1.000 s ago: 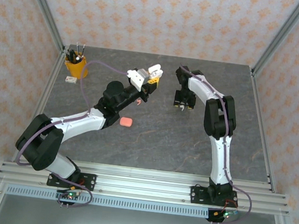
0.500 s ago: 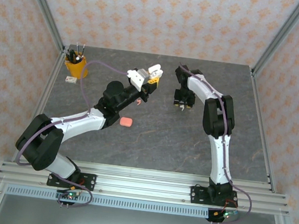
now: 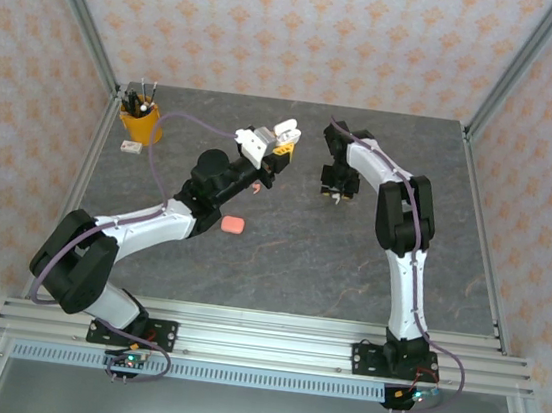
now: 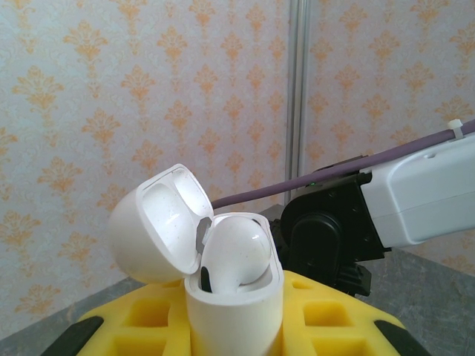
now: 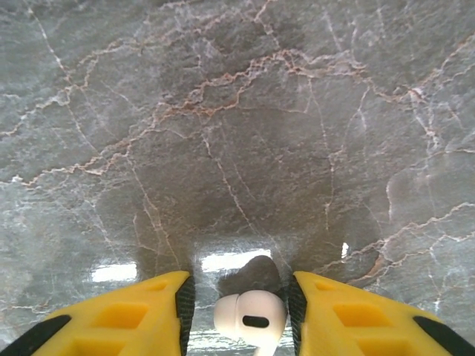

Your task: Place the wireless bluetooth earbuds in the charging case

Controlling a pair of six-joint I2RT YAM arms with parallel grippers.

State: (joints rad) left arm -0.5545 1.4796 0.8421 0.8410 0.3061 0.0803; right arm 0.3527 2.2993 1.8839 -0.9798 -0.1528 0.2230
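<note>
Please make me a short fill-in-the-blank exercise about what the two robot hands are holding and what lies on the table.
1. The lid of the white plastic charging case in the left hand is ___.
2. The right hand holds a small white earbud between its ___ fingers.
3. A small coral-pink rounded object lies on the grey marble-patterned table beside the ___ arm.
Missing words: open; yellow; left.
</note>
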